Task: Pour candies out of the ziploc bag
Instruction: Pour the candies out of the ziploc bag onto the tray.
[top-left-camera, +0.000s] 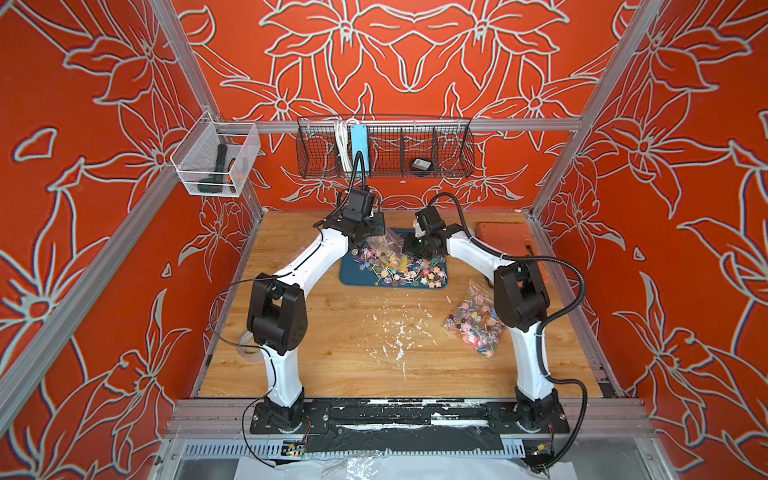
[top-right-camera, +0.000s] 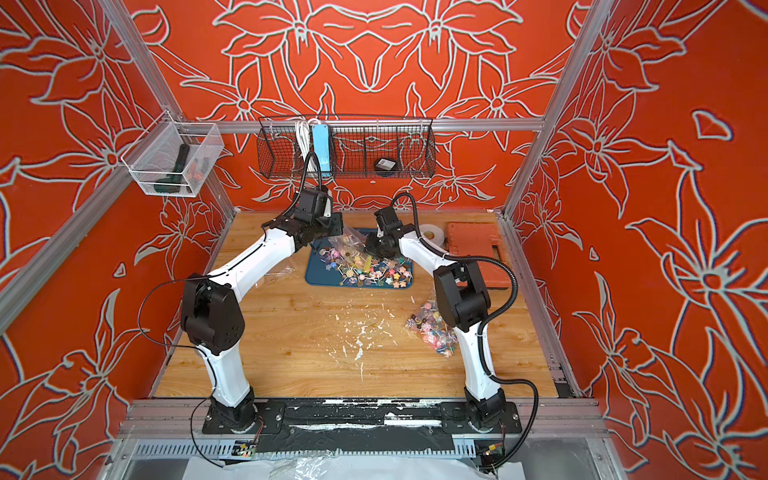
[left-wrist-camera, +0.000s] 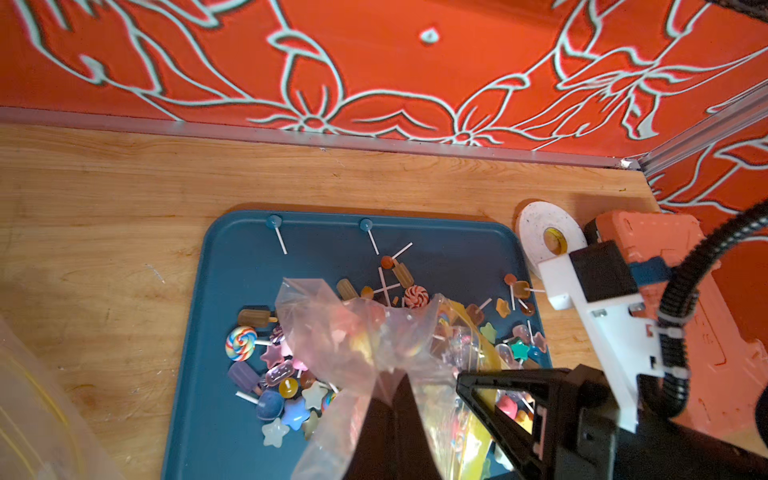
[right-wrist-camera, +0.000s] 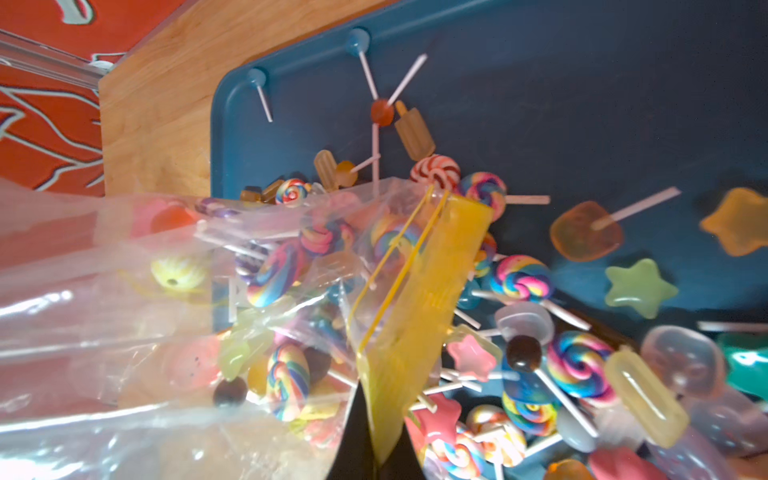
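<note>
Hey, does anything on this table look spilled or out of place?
Yes: small white flecks lie scattered on the wooden tabletop, on the near side of the dark blue tray. They look like debris or chipped paint.

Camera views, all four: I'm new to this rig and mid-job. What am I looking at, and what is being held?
Two white-and-black robot arms stand at the near edge of a wooden table. Both top views look down on the whole scene. Each wrist view rides on one arm, looking past its claw. The left gripper and right gripper are both shut on one clear ziploc bag over a blue tray; the right one pinches its yellow zip strip. Candies, mostly lollipops on sticks, lie on the tray, and more are inside the bag. A second bag of candies lies on the table beside the right arm.
</note>
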